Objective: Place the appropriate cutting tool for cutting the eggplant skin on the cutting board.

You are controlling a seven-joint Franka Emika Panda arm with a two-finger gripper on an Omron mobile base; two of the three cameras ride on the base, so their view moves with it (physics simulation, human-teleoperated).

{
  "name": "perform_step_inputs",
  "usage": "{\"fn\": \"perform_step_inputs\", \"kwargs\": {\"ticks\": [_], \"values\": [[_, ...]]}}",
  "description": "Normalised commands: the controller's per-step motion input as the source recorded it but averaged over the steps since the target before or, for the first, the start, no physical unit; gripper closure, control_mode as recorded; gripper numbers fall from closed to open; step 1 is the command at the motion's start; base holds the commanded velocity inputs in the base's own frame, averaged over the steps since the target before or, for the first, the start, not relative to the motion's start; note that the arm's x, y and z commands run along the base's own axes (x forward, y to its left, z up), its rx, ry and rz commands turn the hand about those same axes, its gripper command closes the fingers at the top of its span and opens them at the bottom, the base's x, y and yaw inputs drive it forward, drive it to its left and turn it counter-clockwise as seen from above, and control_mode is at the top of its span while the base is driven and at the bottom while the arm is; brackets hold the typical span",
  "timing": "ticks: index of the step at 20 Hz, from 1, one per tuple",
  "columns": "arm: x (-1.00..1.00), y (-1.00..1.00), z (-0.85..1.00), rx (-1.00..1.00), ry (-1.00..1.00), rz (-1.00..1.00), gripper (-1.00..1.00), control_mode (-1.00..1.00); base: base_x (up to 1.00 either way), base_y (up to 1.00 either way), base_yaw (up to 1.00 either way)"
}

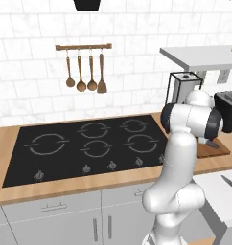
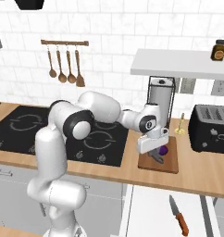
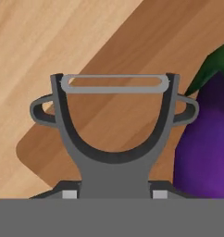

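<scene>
From the hand camera I see a dark grey Y-shaped peeler (image 3: 114, 139) rising from between the finger pads (image 3: 70, 193), its blade bar across the top, so the gripper (image 3: 115, 194) is pinched on the peeler's handle. Beneath it lies the reddish-brown cutting board (image 3: 146, 60), one rounded corner showing against the paler wooden countertop (image 3: 49, 51). The eggplant (image 3: 206, 148) sits at the right of this view, glossy purple with its green cap toward the top, lying on the board just beside the peeler; I cannot tell whether the two touch. The right base camera gives me the wider layout that the hand camera lacks: the arm reaches out over the counter, the gripper (image 2: 155, 155) hangs low over the cutting board (image 2: 169, 164), and the eggplant (image 2: 163, 150) is a small purple spot on the board next to the hand. That view also shows a knife (image 2: 178, 215) with an orange-red handle on the white surface in front, well apart from the board, a black toaster (image 2: 211, 127) to the right, and a jar (image 2: 219, 50) on the shelf. In the left base camera the arm's own elbow covers most of the cutting board (image 1: 218, 152); I see the black cooktop (image 1: 89, 143) and the wooden utensils (image 1: 84, 72) hanging on the wall rail.
</scene>
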Motion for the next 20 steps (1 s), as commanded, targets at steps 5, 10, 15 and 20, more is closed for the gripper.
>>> {"fn": "perform_step_inputs", "kwargs": {"ticks": [5,10,15,20], "values": [[0.17,0.01,-0.36,0.01,0.0,0.0,1.0,-1.0,0.0,0.0,0.0],[-0.04,0.02,-0.14,0.0,0.0,0.0,-1.0,-1.0,0.0,0.0,0.0],[-0.57,0.11,0.52,0.0,0.0,-0.02,-1.0,-1.0,0.0,0.0,0.0],[-0.64,0.4,0.99,0.0,0.0,0.0,-1.0,-1.0,0.0,0.0,0.0]]}}
